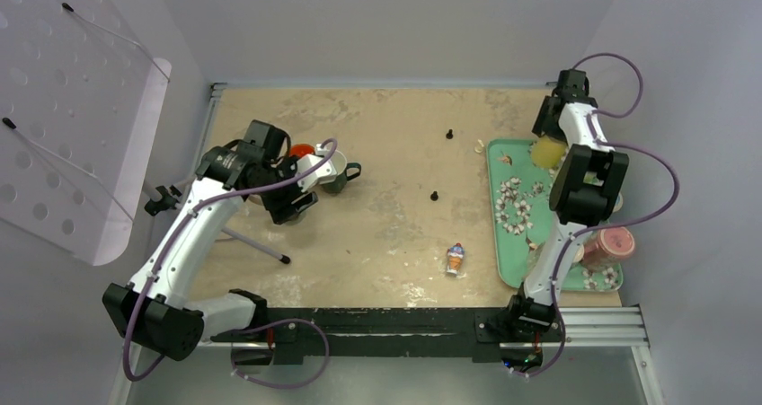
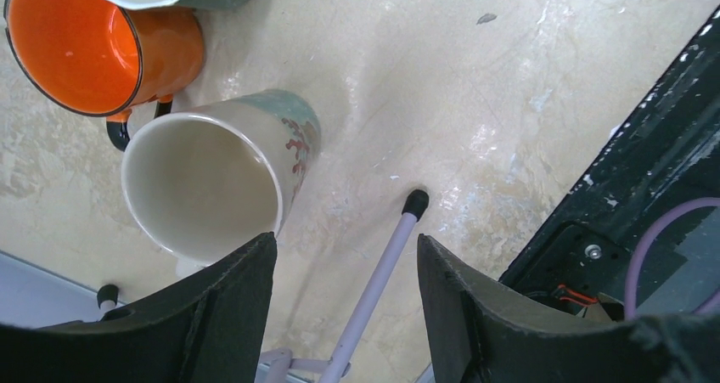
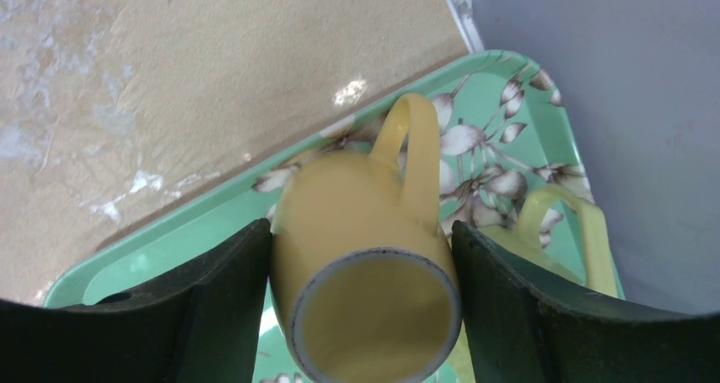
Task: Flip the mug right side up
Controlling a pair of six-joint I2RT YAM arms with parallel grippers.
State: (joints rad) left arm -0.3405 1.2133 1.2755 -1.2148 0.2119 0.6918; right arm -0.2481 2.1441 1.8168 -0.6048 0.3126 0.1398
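My right end effector [image 3: 363, 256] pinches the yellow mug [image 3: 357, 205] across its body, base toward my camera and handle [image 3: 416, 145] pointing away, over the green tray [image 3: 195, 239]. The glazed wall looks slick and rounded. If I rotate it, it could swivel between my pads, slip out, and strike the second yellow mug [image 3: 586, 230] just beside it.

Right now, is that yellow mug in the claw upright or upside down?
Upside down: the yellow mug shows its flat, ringed base to the right wrist camera, mouth toward the green tray.
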